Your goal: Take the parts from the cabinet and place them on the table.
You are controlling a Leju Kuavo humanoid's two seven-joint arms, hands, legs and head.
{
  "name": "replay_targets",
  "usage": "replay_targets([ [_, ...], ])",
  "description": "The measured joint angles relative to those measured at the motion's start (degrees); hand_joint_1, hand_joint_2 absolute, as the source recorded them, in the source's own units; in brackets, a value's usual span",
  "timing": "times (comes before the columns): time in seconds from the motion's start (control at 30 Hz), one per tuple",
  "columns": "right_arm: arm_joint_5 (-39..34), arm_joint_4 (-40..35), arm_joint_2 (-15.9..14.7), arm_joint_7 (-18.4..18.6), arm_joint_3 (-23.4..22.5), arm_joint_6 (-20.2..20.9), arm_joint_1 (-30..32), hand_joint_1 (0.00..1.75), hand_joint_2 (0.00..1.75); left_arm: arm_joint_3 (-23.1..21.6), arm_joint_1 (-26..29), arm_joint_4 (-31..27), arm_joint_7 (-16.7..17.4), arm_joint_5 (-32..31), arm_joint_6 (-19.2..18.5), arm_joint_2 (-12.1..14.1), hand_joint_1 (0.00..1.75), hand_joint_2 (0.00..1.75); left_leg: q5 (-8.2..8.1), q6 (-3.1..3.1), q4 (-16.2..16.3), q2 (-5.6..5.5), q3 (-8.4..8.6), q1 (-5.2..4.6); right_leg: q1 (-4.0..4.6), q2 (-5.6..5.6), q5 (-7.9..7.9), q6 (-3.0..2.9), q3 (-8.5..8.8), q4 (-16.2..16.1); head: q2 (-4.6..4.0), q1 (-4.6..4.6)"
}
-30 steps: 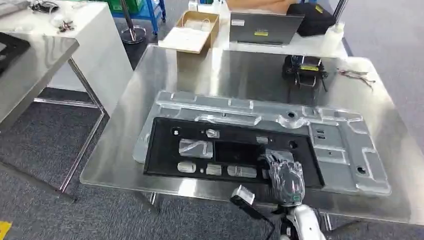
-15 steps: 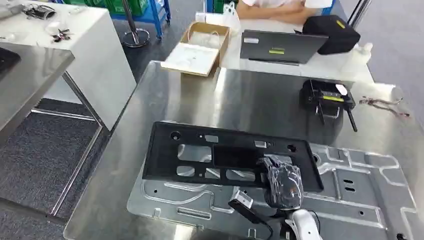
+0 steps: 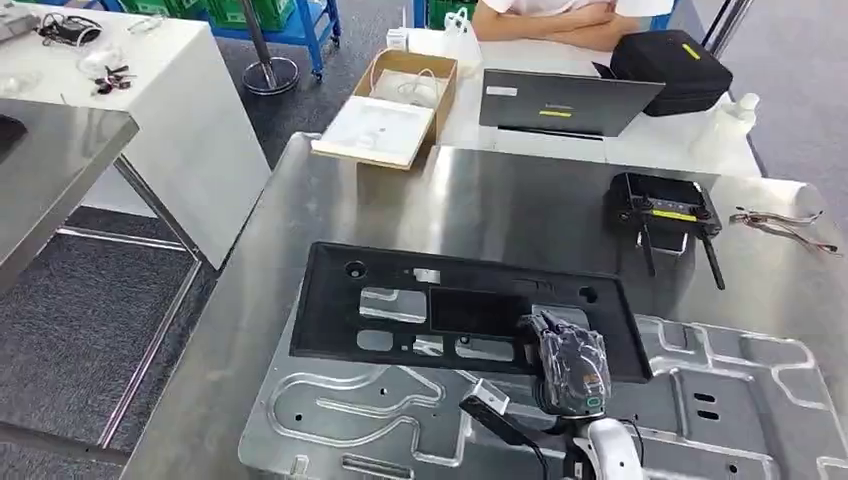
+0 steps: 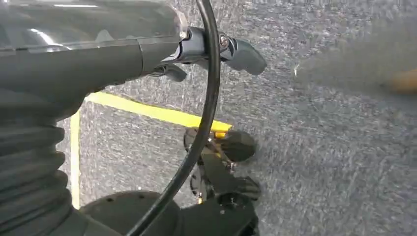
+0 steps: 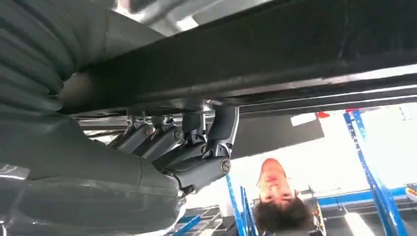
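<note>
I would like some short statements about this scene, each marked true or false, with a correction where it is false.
1. The right hand holds the black frame panel. True.
2. The black frame panel is above the silver stamped metal sheet. True.
3. The cardboard box is closed with tape. False: it is open, its lid lying against it.
4. The laptop is on the steel table beside the black frame panel. False: it is on the white table behind, in front of a seated person.
5. The left hand holds a part. False: it holds nothing and hangs above the grey floor.
</note>
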Motion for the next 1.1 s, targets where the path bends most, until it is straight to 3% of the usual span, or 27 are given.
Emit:
replay_targets([
  [0.07, -0.07, 0.00, 0.00, -0.07, 0.00, 0.04, 0.16, 1.75, 1.75, 0.11, -0.13, 0.00, 0.00, 0.00, -0.09, 0.13, 0.00, 1.75, 0.53, 0.61, -0.21, 0.02, 0.00, -0.07, -0.03, -0.01, 0.45, 0.77, 0.17, -0.35, 0.00, 0.00],
  [0.1, -0.09, 0.00, -0.04, -0.09, -0.02, 0.04, 0.16, 1.75, 1.75, 0.13, -0.34, 0.00, 0.00, 0.00, -0.11, 0.02, 0.00, 1.75, 1.55, 1.13, -1.41, 0.39, 0.24, 0.87, 0.04, 0.10, -0.09, 1.06, -0.01, 0.04, 0.00, 0.00],
  [0.17, -0.15, 0.00, -0.02, -0.09, -0.09, 0.04, 0.27, 1.75, 1.75, 0.24, -0.86, 0.00, 0.02, -0.02, -0.11, 0.04, 0.00, 1.75, 2.29, 1.92, -1.74, 0.60, -0.28, 0.71, 0.00, 0.14, -4.94, 1.55, -1.54, 4.38, 0.00, 0.00],
  [0.23, -0.18, 0.07, -0.02, -0.07, -0.09, 0.07, 0.33, 1.75, 1.75, 0.33, -1.10, 0.00, 0.02, -0.02, -0.11, 0.04, 0.00, 1.75, 2.87, 1.94, -1.58, 0.74, -1.30, 0.64, -0.43, 0.11, -10.08, 2.06, -4.28, 12.88, 0.00, 0.00],
  [0.27, -0.17, 0.24, -0.02, -0.04, -0.09, 0.07, 0.38, 1.75, 1.75, 0.35, -1.11, 0.00, 0.02, -0.02, -0.11, 0.07, 0.00, 1.75, 3.21, 1.88, -1.48, 0.81, -1.86, 0.62, -0.59, 0.10, -11.15, 2.28, -4.83, 15.54, 0.00, 0.00],
  [0.3, -0.17, 0.35, -0.02, -0.04, -0.09, 0.07, 0.42, 1.75, 1.75, 0.39, -1.10, 0.00, 0.04, -0.02, -0.11, 0.07, 0.00, 1.75, 3.57, 1.80, -1.36, 0.84, -2.38, 0.63, -0.73, 0.08, -10.66, 2.41, -4.13, 15.54, 0.00, 0.02],
  [0.33, -0.17, 0.39, -0.04, -0.04, -0.11, 0.07, 0.42, 1.75, 1.75, 0.39, -1.10, 0.00, 0.04, -0.02, -0.11, 0.04, 0.00, 1.75, 3.86, 1.70, -1.18, 0.87, -2.93, 0.65, -0.84, 0.01, -9.11, 2.51, -2.23, 13.33, 0.00, 0.00],
  [0.4, -0.17, 0.41, -0.02, -0.07, -0.11, 0.09, 0.34, 1.75, 1.75, 0.41, -1.15, 0.00, 0.07, -0.02, -0.11, 0.04, 0.00, 1.75, 4.45, 1.29, -0.69, 0.84, -4.03, 0.74, -0.93, -0.10, -5.21, 2.42, 4.81, 3.26, 0.00, 0.02],
  [0.43, -0.17, 0.39, -0.02, -0.07, -0.11, 0.09, 0.17, 1.75, 1.75, 0.39, -1.23, 0.00, 0.07, -0.02, -0.11, 0.04, 0.00, 1.75, 4.72, 0.93, -0.40, 0.81, -4.26, 0.73, -0.89, -0.12, -6.26, 2.19, 7.78, -1.45, 0.00, 0.00],
  [0.47, -0.17, 0.42, -0.02, -0.09, -0.11, 0.13, 0.21, 1.75, 1.75, 0.41, -1.25, 0.00, 0.07, -0.02, -0.11, 0.04, 0.00, 1.75, 5.08, 0.58, -0.43, 0.80, -4.36, 0.57, -0.42, -0.09, -5.58, 2.08, 7.88, -1.56, 0.00, -0.04],
  [0.57, -0.20, 0.35, -0.04, -0.02, -0.15, 0.35, 0.13, 1.75, 1.75, 0.44, -1.36, 0.00, 0.11, -0.11, -0.09, 0.04, 0.00, 1.75, 6.38, -0.49, -0.94, 0.80, -4.33, 0.84, -0.08, 0.01, -4.69, 1.14, 7.04, -1.62, 0.00, -0.02],
  [0.6, -0.20, 0.35, -0.02, 0.00, -0.15, 0.42, 0.14, 1.75, 1.75, 0.44, -1.37, 0.00, 0.13, -0.20, -0.07, 0.06, 0.00, 1.75, 6.41, -0.95, -1.16, 0.77, -4.42, 0.56, -0.49, 0.00, -4.28, 0.60, 6.84, -2.37, 0.00, -0.02],
  [0.63, -0.20, 0.35, -0.02, -0.07, -0.13, 0.50, 0.07, 1.75, 1.75, 0.46, -1.38, 0.00, 0.17, -0.28, 0.13, 0.15, 0.00, 1.75, 5.09, -1.10, -0.04, 0.62, -5.10, 0.92, -0.69, -0.37, -3.46, 0.16, 6.60, -2.66, 0.00, -0.02],
  [0.7, -0.24, 0.39, 0.00, -0.04, -0.13, 0.81, -0.05, 1.75, 1.75, 0.44, -1.43, 0.00, 0.42, -0.87, 0.26, 0.13, 0.00, 1.75, -1.41, -1.52, 6.84, 0.66, -7.48, 1.05, -0.69, -0.37, -2.55, -0.52, 5.38, -2.68, 0.00, -0.04],
  [0.73, -0.31, 0.39, -0.02, -0.04, -0.13, 0.85, -0.03, 1.75, 1.75, 0.44, -1.46, 0.00, 0.44, -0.98, 0.26, 0.13, 0.00, 1.75, -4.01, -1.67, 11.11, 0.66, -8.77, 1.07, -0.62, -0.40, -2.11, -0.54, 4.72, -2.62, 0.00, -0.02],
  [0.77, -0.33, 0.46, -0.02, 0.00, -0.13, 0.87, -0.03, 1.75, 1.75, 0.44, -1.45, 0.00, 0.44, -1.14, 0.26, 0.15, 0.00, 1.75, -5.28, -1.81, 14.80, 0.65, -9.68, 1.06, -0.60, -0.44, -1.65, -0.53, 4.10, -2.53, 0.00, -0.04],
  [0.8, -0.33, 0.46, -0.02, 0.00, -0.13, 0.90, 0.00, 1.75, 1.75, 0.44, -1.42, 0.00, 0.46, -1.20, 0.26, 0.17, 0.00, 1.75, -4.61, -1.89, 16.75, 0.65, -9.62, 1.07, -0.60, -0.45, -1.17, -0.46, 3.33, -2.40, 0.00, -0.02],
  [0.83, -0.33, 0.46, -0.02, 0.00, -0.13, 0.90, 0.02, 1.75, 1.75, 0.44, -1.43, 0.00, 0.46, -1.20, 0.26, 0.17, 0.00, 1.75, -2.87, -1.87, 15.77, 0.66, -8.18, 1.08, -0.61, -0.46, -0.77, -0.33, 2.71, -2.26, 0.00, -0.04],
  [0.87, -0.35, 0.46, 0.00, 0.00, -0.13, 0.90, 0.02, 1.75, 1.75, 0.44, -1.46, 0.00, 0.46, -1.20, 0.26, 0.22, 0.00, 1.75, -1.14, -1.74, 12.22, 0.67, -5.43, 1.09, -0.63, -0.44, -0.48, -0.16, 2.21, -2.14, 0.00, -0.04],
  [0.9, -0.35, 0.46, -0.02, 0.00, -0.13, 0.90, 0.01, 1.75, 1.75, 0.44, -1.50, 0.00, 0.46, -1.20, 0.26, 0.24, 0.00, 1.75, -0.03, -1.48, 6.61, 0.66, -1.48, 1.09, -0.63, -0.42, -0.28, 0.02, 1.88, -2.00, 0.00, -0.04],
  [0.93, -0.35, 0.46, 0.00, 0.00, -0.13, 0.90, 0.01, 1.75, 1.75, 0.44, -1.59, 0.00, 0.46, -1.20, 0.26, 0.28, 0.00, 1.75, -0.03, -1.11, 1.28, 0.63, 2.30, 1.07, -0.63, -0.45, -0.14, 0.23, 1.76, -1.78, 0.00, -0.04],
  [0.97, -0.33, 0.44, -0.02, 0.00, -0.13, 0.90, 0.01, 1.75, 1.75, 0.44, -1.77, 0.00, 0.46, -1.20, 0.26, 0.31, 0.00, 1.75, -1.53, -0.85, -1.59, 0.59, 4.13, 0.86, -0.44, -0.51, -0.04, 0.48, 1.44, -1.68, 0.00, -0.04],
  [1.07, -0.35, 0.44, 0.00, 0.00, -0.13, 0.90, -0.06, 1.75, 1.75, 0.44, -1.68, 0.00, 0.48, -1.20, 0.26, 0.31, 0.00, 1.75, -1.09, -0.36, -1.84, 0.58, 3.48, 0.43, -0.56, -0.57, 0.70, 1.58, 1.42, -1.76, 0.00, -0.04],
  [1.1, -0.35, 0.44, 0.00, 0.00, -0.13, 0.90, -0.05, 1.75, 1.75, 0.44, -1.70, 0.00, 0.50, -1.20, 0.26, 0.31, 0.00, 1.75, -0.67, 0.24, -2.37, 0.59, 3.44, 0.69, -0.36, -0.56, 0.88, 1.95, 1.38, -1.78, 0.00, -0.04],
])
